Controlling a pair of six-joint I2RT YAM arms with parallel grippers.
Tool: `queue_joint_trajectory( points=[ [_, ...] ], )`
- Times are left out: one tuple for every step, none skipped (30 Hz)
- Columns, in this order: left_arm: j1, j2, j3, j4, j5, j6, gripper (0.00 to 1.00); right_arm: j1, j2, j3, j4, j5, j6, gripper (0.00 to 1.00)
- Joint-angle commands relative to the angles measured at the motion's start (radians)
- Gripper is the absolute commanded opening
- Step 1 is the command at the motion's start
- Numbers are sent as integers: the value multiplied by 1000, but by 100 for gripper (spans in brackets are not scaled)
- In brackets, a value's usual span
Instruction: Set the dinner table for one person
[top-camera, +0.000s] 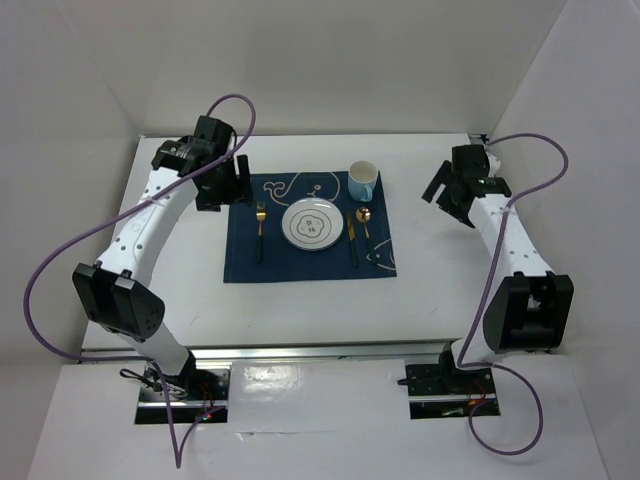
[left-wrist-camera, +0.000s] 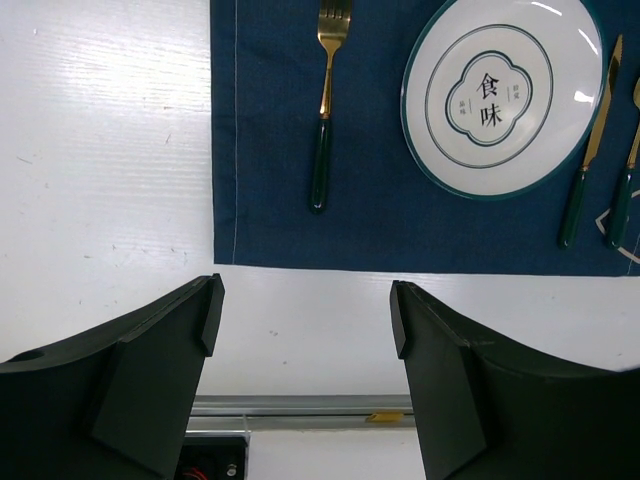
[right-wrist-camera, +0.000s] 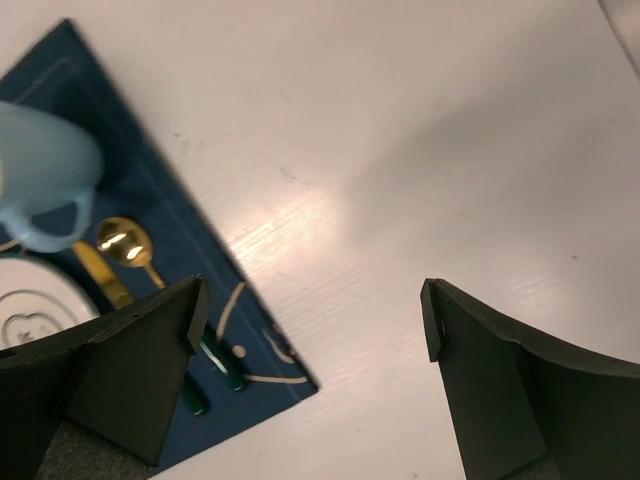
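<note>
The white dinner table (top-camera: 450, 290) carries a navy placemat (top-camera: 300, 262) at its middle. On the mat lie a white plate (top-camera: 312, 223), a gold fork (top-camera: 260, 228) to its left, and a knife (top-camera: 352, 240) and spoon (top-camera: 366, 228) to its right. A light blue cup (top-camera: 363, 181) stands at the mat's far right corner. My left gripper (left-wrist-camera: 305, 300) hangs open over bare table beside the mat's left edge, with the fork (left-wrist-camera: 325, 110) and plate (left-wrist-camera: 500, 95) beyond it. My right gripper (right-wrist-camera: 312, 310) is open and empty, to the right of the mat, apart from the cup (right-wrist-camera: 40, 175) and spoon (right-wrist-camera: 125, 243).
White walls close in the table at the back and on both sides. An aluminium rail (top-camera: 320, 352) runs along the near edge, with both arm bases behind it. Purple cables (top-camera: 60, 270) loop off each arm.
</note>
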Motion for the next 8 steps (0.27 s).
queue_joint_trajectory(
  points=[
    [5,-41,31,18,8,23,85,-23,-25,-43,-66,24,39,100],
    [5,-41,31,18,8,23,85,-36,-38,-60,-66,12,28,100],
    [5,-41,31,18,8,23,85,-46,-38,-92,-33,-8,10,100],
    [5,-41,31,18,-1,32,85,-46,-50,-103,-22,-22,-1,100],
    [5,-41,40,18,-1,32,85,-56,-50,-103,-21,-36,8,100],
    [5,-41,40,18,-1,32,85,-70,-61,-116,0,-50,8,100],
    [5,-41,40,18,-10,32,87,-70,-61,-127,11,-65,8,100],
    [5,-41,40,18,-10,32,87,-81,-61,-136,11,-88,8,100]
  ],
)
